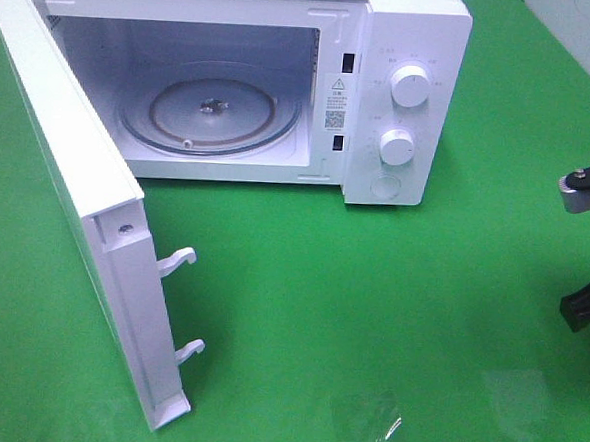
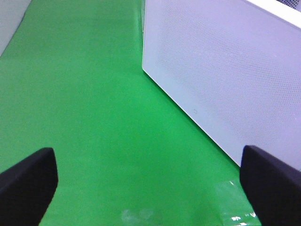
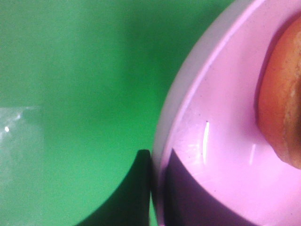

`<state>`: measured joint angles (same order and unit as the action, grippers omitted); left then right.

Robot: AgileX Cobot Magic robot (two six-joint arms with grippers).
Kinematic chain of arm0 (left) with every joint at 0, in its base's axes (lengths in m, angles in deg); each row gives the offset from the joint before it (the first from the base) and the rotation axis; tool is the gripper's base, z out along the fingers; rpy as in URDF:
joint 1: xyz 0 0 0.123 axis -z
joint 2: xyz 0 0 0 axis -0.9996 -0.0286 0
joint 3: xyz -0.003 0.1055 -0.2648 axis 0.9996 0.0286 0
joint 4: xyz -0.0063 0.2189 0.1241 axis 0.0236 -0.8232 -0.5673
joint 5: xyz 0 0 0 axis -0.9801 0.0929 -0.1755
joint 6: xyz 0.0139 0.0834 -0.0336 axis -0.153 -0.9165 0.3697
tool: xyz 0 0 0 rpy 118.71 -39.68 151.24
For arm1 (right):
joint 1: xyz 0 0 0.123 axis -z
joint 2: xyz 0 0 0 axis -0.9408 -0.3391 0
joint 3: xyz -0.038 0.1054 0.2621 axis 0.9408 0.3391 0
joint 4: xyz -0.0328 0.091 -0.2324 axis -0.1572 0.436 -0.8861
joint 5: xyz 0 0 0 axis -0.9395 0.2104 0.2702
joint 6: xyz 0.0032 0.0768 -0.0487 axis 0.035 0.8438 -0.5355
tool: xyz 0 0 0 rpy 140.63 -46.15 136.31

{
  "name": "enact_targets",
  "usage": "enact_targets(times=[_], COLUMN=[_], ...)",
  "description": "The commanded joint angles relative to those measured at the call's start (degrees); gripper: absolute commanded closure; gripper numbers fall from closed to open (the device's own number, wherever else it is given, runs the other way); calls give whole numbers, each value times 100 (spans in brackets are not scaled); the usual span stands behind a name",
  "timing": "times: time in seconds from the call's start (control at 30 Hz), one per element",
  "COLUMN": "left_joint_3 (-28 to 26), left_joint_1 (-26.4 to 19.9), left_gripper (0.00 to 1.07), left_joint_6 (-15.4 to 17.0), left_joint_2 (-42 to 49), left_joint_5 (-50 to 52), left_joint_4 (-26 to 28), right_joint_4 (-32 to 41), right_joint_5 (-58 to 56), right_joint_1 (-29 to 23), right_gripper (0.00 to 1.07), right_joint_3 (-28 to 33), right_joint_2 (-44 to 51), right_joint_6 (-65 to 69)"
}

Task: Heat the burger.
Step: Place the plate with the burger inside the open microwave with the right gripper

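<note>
Burger point(image 3: 282, 103) is sitting on the pink plate point(image 3: 211, 141), showing only as a golden-brown bun edge in the right wrist view. It is lying just across the plate's floor from the right gripper point(image 3: 157, 162), whose two dark fingers are pressing together on the plate's rim, one inside and one outside. Plate and burger are falling outside the high view, past its right edge, where only part of the right arm point(image 1: 589, 189) is poking in, well apart from the microwave point(image 1: 411, 48). The open cavity with its glass turntable point(image 1: 212, 111) is facing forward and lying to the left of that arm, so the carry is looking like a sideways sweep followed by a push inward. Being round, the plate is offering no long axis to line up. The door point(image 1: 66, 197) is standing wide on the left. The left gripper point(image 2: 150, 179) is hovering with jaws spread, holding nothing, near a white dotted panel point(image 2: 225, 75), probably that door's outer face. The left arm is plainly the nearer one.
</note>
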<state>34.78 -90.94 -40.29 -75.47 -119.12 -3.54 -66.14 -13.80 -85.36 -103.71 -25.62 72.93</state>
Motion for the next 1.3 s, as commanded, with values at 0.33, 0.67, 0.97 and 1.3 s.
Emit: enact_targets(times=[0.33,0.67,0.97,1.3], left_joint_3=[11,11,11,11], left_joint_1=[17,17,17,17], left_gripper=[6,6,6,6], left_joint_6=[-11,-11,-11,-11], left_joint_2=[63,63,63,63], left_joint_5=[74,74,74,74], left_joint_4=[23,23,23,23], right_joint_4=[-367,-338,-321,-344], right_joint_5=[-435,-745,-802,-1089], right_joint_1=[-751,-1490,-2097,-2836], right_gripper=[107,107,107,107], right_joint_3=[493,842,1106,1157], right_joint_2=[584,991,1369,1536], right_joint_6=[155,264,338,258])
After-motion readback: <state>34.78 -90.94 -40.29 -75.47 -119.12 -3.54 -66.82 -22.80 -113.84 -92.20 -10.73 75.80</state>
